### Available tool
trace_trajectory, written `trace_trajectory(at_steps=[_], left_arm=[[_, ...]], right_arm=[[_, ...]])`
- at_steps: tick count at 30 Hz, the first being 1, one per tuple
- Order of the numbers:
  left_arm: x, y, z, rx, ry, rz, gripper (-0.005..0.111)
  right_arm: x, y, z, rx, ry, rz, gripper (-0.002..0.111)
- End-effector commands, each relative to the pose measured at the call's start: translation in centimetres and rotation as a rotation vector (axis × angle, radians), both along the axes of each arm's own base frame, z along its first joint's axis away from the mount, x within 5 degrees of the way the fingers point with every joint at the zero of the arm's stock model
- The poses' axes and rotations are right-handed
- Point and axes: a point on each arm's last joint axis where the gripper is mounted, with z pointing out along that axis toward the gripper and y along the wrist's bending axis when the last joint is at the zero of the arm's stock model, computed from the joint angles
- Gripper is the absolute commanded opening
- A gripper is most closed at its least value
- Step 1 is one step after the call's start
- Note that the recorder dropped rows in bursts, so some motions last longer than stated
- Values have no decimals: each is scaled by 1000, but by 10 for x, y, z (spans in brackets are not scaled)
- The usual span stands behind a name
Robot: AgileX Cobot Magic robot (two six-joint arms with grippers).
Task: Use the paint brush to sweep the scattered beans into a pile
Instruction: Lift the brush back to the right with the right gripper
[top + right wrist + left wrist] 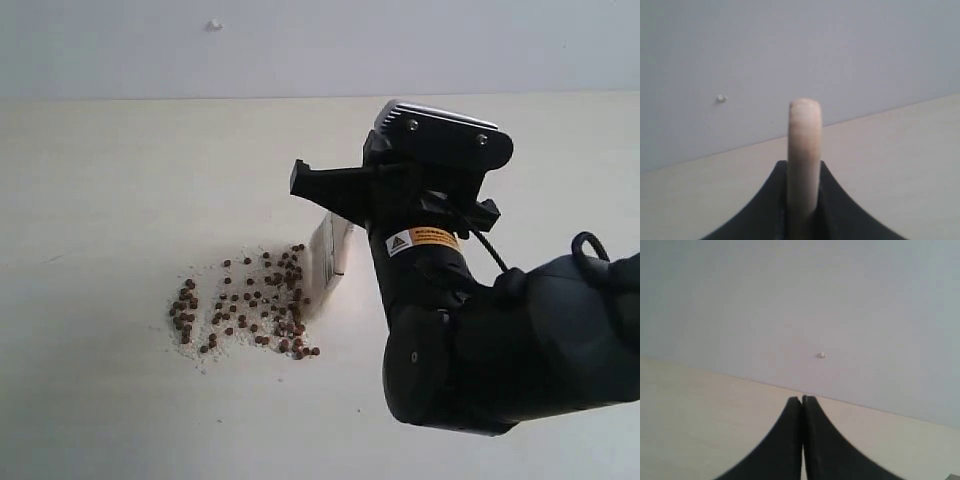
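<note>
The left fingers point(785, 440) are pressed together, empty (idle). The beans point(245, 305) lie loosely on the worktop point(100, 200), the paint brush point(328, 255) at their right edge, gripped tight by the right fingers point(772, 200); a fast stroke could flick beans wide.

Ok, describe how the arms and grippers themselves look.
The right arm is glossy black and bulky, with a silver-topped wrist housing, an orange warning label and a looped black cable. The left gripper has matte black jaws, curved and tapering to narrow tips.
</note>
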Motion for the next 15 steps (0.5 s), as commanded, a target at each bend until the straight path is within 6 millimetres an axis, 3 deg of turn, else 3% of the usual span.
trace_trajectory(at_steps=[1,6,9,15], left_arm=[[-1,0,-1,-11,-2,-7,0],[-1,0,-1,-11,-2,-7,0],[-1,0,-1,-11,-2,-7,0],[-1,0,-1,-11,-2,-7,0]], right_arm=[[-1,4,13,4,-32,46,0],[-1,5,22,-43,-43,92,0],[8,8,22,-127,18,277,0],[28,-9,35,-186,-45,332,0]])
